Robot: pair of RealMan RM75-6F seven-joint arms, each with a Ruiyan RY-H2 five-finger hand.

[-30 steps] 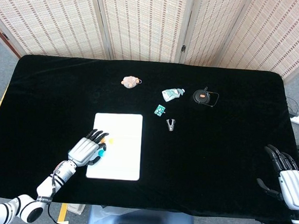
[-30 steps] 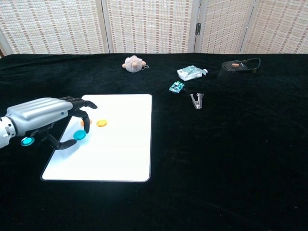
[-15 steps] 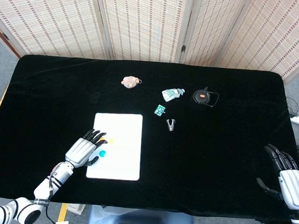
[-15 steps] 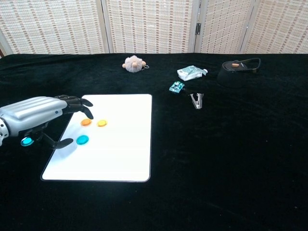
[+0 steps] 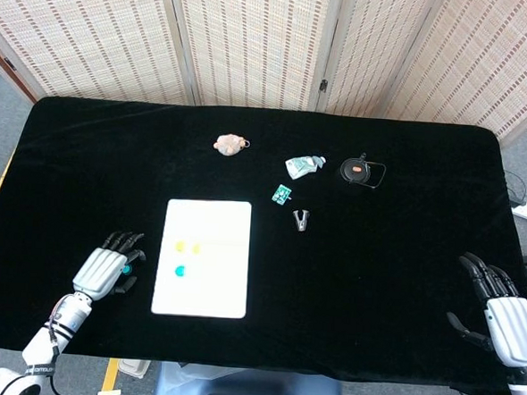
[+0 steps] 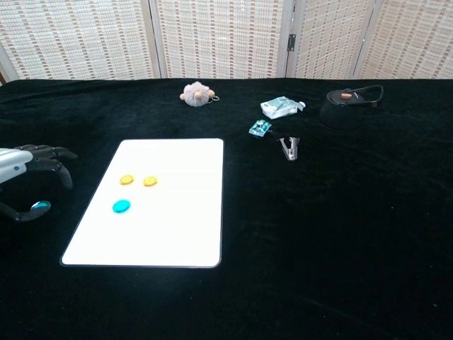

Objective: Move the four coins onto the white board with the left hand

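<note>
Teal coin (image 6: 40, 206) under left hand (image 6: 25, 177) (fingers spread), off white board (image 6: 170, 234)

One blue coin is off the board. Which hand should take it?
Left. The left hand hovers right by the blue coin beside the white board; the right hand hovers at the table's right edge.

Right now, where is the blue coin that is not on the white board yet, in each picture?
Head view: the blue coin lies on the black cloth left of the white board, tucked against the left hand.
Chest view: the blue coin sits at the far left edge, by the fingers, left of the white board.
Shared landmark: the white board, with three coins already on it.
</note>
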